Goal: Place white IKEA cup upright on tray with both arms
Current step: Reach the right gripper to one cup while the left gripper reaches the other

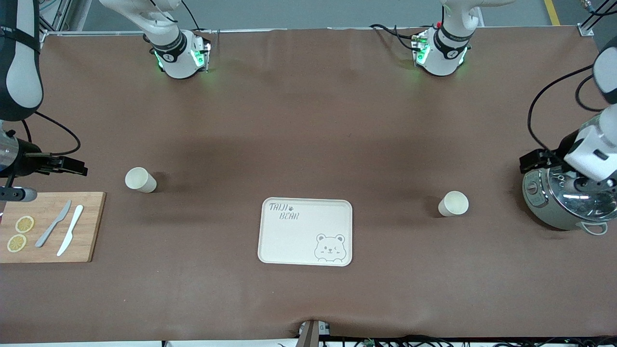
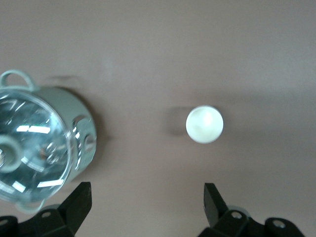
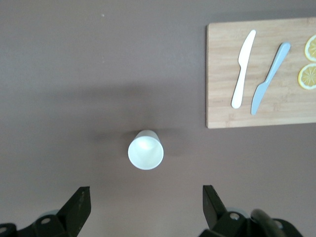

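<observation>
— Cream tray sits bare in the front view, nearer the camera than either cup, so nothing is placed yet. Two white cups stand on the brown table: the first cup toward the right arm's end, beside the cutting board, and the second cup toward the left arm's end, near the pot.

— And the arms?

— Both are out at the table's ends, mostly cut off by the picture's edges. The right gripper hangs above the board's end of the table; the left gripper is over the pot (only dark parts show, so the jaws cannot be judged from here).

— Left wrist view?

— The left gripper has its jaws spread wide and holds nothing; the second cup stands apart from them, beside the pot. Whether the cup is mouth-up is hard to tell from straight above.

— Right wrist view?

— Same picture: the right gripper is spread and empty, the first cup untouched on the table, the cutting board with knives and lemon slices nearby. Every grasp, carry and placement seems still to come.
</observation>
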{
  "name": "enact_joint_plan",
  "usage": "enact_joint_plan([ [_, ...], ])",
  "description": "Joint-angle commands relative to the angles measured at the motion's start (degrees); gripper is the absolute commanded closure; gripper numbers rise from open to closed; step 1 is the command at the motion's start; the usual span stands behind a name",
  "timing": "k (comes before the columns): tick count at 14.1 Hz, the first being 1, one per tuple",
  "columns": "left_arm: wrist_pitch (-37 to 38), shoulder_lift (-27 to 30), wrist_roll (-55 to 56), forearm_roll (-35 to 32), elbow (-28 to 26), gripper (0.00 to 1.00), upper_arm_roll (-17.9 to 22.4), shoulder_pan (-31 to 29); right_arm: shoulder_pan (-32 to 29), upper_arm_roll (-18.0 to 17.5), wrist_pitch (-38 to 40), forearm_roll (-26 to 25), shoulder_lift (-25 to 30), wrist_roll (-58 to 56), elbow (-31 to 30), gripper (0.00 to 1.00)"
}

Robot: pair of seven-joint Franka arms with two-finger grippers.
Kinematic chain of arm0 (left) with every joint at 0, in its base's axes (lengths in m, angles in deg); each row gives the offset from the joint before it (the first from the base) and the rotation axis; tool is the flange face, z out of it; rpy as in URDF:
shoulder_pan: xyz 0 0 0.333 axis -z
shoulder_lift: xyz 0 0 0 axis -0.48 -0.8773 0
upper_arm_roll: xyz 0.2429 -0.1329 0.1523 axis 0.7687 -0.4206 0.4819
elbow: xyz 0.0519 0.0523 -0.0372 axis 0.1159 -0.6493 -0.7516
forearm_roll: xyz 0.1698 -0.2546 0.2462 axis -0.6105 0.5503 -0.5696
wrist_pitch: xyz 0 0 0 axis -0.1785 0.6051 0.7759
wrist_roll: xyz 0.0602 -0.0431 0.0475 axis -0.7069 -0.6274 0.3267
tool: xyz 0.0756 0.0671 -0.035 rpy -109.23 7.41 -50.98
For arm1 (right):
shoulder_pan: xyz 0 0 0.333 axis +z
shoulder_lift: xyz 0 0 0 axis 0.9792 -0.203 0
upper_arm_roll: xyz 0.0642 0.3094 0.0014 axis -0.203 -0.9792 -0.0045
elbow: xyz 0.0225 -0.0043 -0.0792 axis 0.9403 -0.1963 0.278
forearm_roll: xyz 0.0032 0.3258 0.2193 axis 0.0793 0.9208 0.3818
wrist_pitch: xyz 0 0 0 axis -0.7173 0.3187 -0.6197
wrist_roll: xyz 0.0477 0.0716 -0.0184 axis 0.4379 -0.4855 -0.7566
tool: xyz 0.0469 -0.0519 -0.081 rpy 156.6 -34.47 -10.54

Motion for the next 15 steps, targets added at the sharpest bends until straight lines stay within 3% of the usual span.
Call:
enact_joint_plan([
  [1, -9.8, -1.4, -1.1, 0.8, -7.2, 0.00, -0.5, 0.3, -0.5, -0.4, -6.8, -0.7, 0.3, 0.5, -5.4, 0.00],
  [5, -11.3, -5.7, -1.0, 4.7, -9.3, 0.04, -0.6, 0.0, -0.9, -0.4, -19.6, -0.7, -0.1, 0.5, -16.3, 0.00],
  [13, -20.8, -13.0, -1.0, 7.4, -11.0, 0.30, -1.1, 0.6, -2.6, -0.3, -22.2, -0.8, -5.8, 0.4, -22.7, 0.00],
  [15, -23.9, -14.7, -1.0, 7.4, -11.5, 0.38, -1.1, 0.6, -2.7, -0.3, -26.2, -0.8, -6.2, 0.3, -25.7, 0.08],
])
